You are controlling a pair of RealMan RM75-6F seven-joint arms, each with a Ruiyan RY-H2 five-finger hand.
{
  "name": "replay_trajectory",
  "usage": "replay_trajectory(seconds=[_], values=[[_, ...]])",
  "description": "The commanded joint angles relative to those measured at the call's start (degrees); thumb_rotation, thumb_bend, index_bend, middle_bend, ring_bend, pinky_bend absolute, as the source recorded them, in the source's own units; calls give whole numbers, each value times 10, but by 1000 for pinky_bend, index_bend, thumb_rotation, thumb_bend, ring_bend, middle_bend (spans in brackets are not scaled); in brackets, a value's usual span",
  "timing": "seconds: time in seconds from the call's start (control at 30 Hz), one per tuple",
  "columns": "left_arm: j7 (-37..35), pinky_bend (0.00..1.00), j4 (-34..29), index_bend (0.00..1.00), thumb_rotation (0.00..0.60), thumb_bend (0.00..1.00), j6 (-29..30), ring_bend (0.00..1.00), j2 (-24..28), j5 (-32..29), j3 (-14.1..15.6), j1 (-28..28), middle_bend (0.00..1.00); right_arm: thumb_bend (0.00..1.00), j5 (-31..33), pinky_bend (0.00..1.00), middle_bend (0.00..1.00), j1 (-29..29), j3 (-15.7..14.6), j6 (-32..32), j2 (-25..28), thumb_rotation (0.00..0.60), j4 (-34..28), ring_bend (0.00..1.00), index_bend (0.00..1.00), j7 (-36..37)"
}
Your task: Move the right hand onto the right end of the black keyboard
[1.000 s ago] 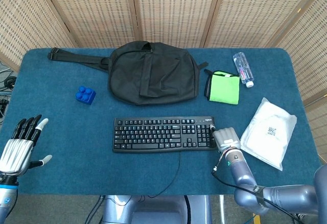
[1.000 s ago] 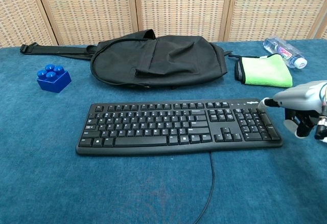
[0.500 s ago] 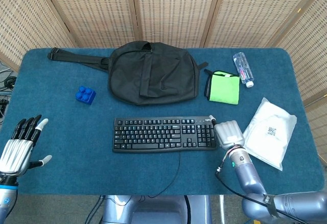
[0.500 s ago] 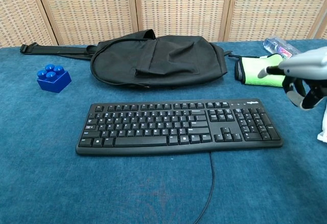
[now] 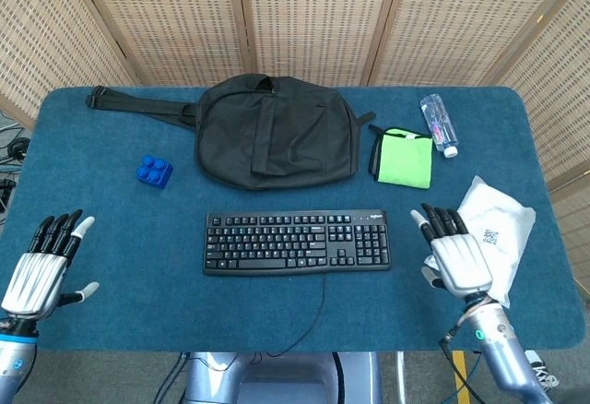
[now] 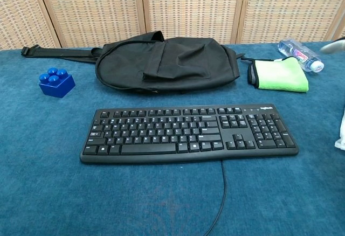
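The black keyboard lies flat at the middle of the blue table, its cable running toward the front edge. My right hand hovers to the right of the keyboard's right end, apart from it, fingers spread and holding nothing. It partly covers the white bag. Only a fingertip of that hand shows at the right edge of the chest view. My left hand stays at the front left corner, fingers apart and empty.
A black sling bag lies behind the keyboard. A green cloth and a water bottle sit at the back right. A blue toy block stands at the left.
My right hand has lifted off the keyboard's right end and drawn back to the right and toward the front, its fingers now spread. The left hand has barely shifted.
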Motion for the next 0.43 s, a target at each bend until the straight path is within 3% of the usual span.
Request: replay_trajectory(seconds=[0.03,0.3,0.43], values=[[1,0,1,0,600,0,1,0,-1,1,1,0,0,260,-97,1,0,-86,-36,89,-5,600,85,0,0,71],[8,0,4,0,600,0,7,0,-7,9,2,1,0,247,-140,0,0,-161,-37,148,-26,600,177,0,0,123],[12,0,7,0,600,0,8,0,-12,15,4,1,0,247,-154,0,0,-176,-27,157,-23,600,186,0,0,150]])
